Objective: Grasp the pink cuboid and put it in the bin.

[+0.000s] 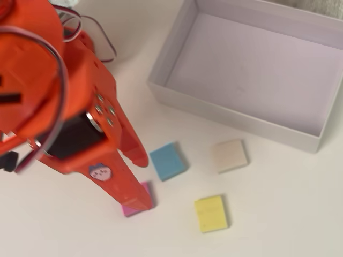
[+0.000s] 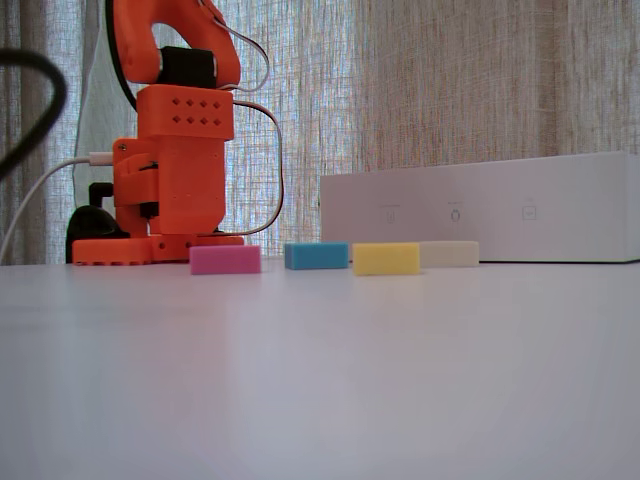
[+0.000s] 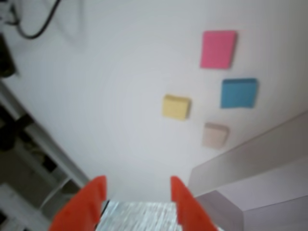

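Note:
The pink cuboid (image 3: 219, 49) lies flat on the white table, clear in the wrist view and in the fixed view (image 2: 225, 260). In the overhead view the arm covers most of it and only its lower edge (image 1: 128, 210) and upper right corner show. My orange gripper (image 3: 137, 185) is open and empty, high above the table, with all the blocks far below it. In the overhead view its fingers (image 1: 141, 182) point down over the pink cuboid. The white bin (image 1: 230, 115) stands empty at the upper right, and also shows in the fixed view (image 2: 480, 215) and the wrist view (image 3: 250, 159).
A blue block (image 1: 168, 161), a beige block (image 1: 231, 156) and a yellow block (image 1: 211, 213) lie between the pink cuboid and the bin. The arm's base (image 2: 175, 150) with its cables stands behind the pink cuboid in the fixed view.

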Available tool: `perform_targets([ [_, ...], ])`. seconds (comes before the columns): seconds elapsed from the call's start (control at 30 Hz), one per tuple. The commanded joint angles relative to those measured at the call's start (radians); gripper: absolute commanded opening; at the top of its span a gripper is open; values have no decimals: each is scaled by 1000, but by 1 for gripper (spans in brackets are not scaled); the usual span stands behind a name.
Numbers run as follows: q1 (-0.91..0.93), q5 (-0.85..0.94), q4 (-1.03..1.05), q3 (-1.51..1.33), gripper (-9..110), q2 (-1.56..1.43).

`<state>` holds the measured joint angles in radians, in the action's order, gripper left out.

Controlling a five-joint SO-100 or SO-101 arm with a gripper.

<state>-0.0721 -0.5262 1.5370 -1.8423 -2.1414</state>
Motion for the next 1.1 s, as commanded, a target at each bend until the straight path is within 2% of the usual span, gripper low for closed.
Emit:
perform_targets([
  [0.0,8,-34,12,-21,18,75],
  [0.1,20,-43,18,-55,28,147],
  [0.23,43,-28,8,-87,32,225],
  [0.7,114,164,-132,-241,30,403],
  [1.07,140,224,-287,-344,28,431],
])
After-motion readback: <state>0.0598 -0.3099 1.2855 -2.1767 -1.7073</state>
